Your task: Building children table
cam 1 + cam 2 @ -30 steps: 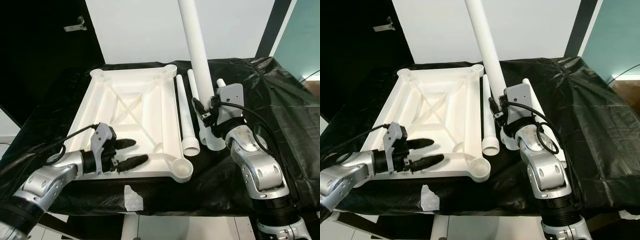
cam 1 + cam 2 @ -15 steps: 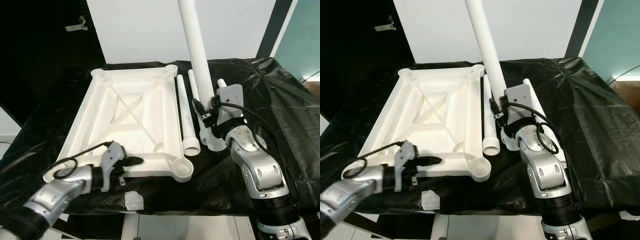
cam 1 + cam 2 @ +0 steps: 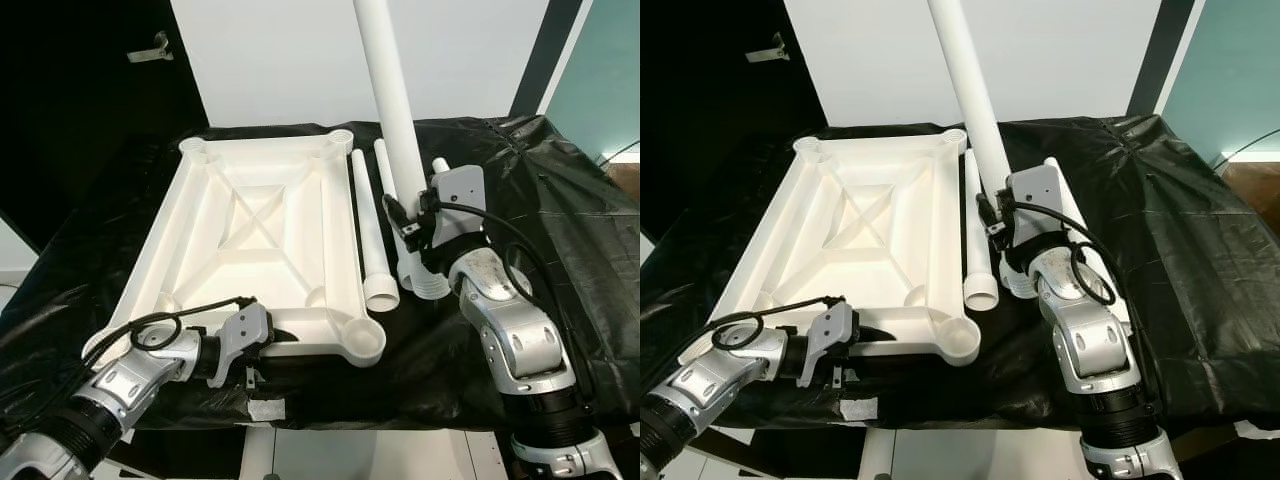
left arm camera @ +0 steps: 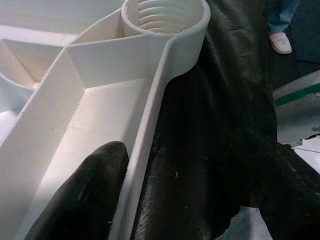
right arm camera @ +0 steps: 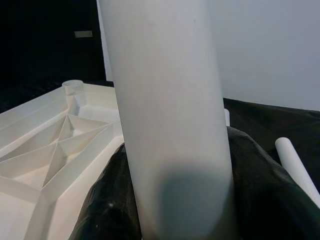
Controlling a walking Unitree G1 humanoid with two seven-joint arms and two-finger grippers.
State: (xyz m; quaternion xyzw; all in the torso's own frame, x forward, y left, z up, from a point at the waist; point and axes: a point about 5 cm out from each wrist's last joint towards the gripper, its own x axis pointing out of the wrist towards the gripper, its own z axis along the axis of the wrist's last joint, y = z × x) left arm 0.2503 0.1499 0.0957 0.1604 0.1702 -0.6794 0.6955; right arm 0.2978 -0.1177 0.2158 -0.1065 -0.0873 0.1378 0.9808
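Observation:
The white table top (image 3: 255,215) lies upside down on the black-covered table. My left gripper (image 3: 272,340) is at its near rim (image 4: 150,115), close to the threaded corner socket (image 3: 362,342). It is open, with one finger inside the rim and the other outside over the black sheet. In the left wrist view the inner finger (image 4: 85,190) touches the rim wall. My right gripper (image 3: 410,235) is shut on a white table leg (image 3: 390,110), holding it nearly upright to the right of the table top, its flared end by the sheet.
Two more white legs (image 3: 368,235) (image 3: 385,170) lie beside the top's right edge, and another end (image 3: 440,165) pokes out behind my right wrist. A scrap of tape (image 3: 265,408) sticks to the table's front edge. A person's shoe (image 4: 280,42) stands on the floor.
My left gripper has dropped from above the near-left part of the table top and moved right, and now straddles the near rim. The right arm and its leg have not moved.

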